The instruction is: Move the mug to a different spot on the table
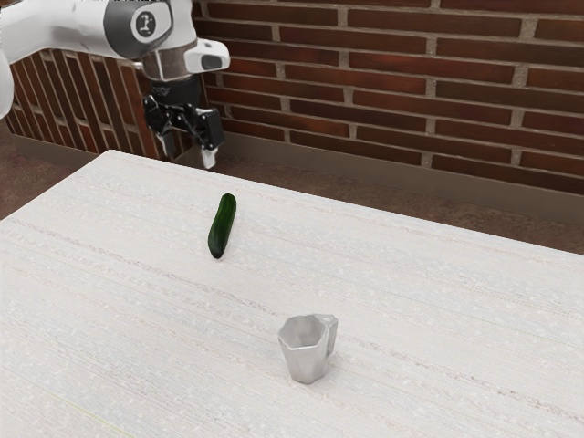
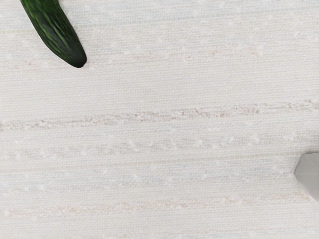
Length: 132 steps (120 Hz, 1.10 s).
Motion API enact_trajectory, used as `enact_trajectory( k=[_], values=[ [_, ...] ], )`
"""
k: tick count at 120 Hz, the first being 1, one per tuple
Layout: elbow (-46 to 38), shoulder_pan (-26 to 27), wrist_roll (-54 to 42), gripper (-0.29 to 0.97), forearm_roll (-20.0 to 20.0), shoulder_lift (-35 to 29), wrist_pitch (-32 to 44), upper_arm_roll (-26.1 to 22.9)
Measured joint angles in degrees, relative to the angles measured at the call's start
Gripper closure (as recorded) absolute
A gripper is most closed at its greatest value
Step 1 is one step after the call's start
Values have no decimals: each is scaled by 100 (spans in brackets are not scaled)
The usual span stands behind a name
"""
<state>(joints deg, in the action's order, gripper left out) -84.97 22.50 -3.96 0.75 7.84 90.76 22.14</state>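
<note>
I look down on the table [image 2: 164, 149], a white surface with a woven grain and faint pinkish streaks running across it in parallel bands. In one corner of the frame lies the cucumber [image 2: 55, 32], dark green with lighter flecks along its skin. I see its rounded end, and the rest is cut off by the frame's edge. It lies slantwise to the streaks. Well apart from it, at the opposite side of the frame, a pale grey, flat-faced piece of the mug [image 2: 310, 175] pokes in, with bare table between the two.
</note>
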Motion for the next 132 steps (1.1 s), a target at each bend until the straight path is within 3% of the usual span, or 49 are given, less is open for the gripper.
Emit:
enact_trajectory(
  k=[22,40,82,102,132],
  values=[
    [-319,185,-80,0,-4,-89,82,-132],
    [-421,619,-607,0,37,372,369,-496],
    [-877,964,-2393,0,1089,1380,1448,-728],
    [-1086,1321,-2527,0,1029,1522,1757,-786],
    [-1229,1431,-2352,0,821,1808,2287,-820]
  ],
)
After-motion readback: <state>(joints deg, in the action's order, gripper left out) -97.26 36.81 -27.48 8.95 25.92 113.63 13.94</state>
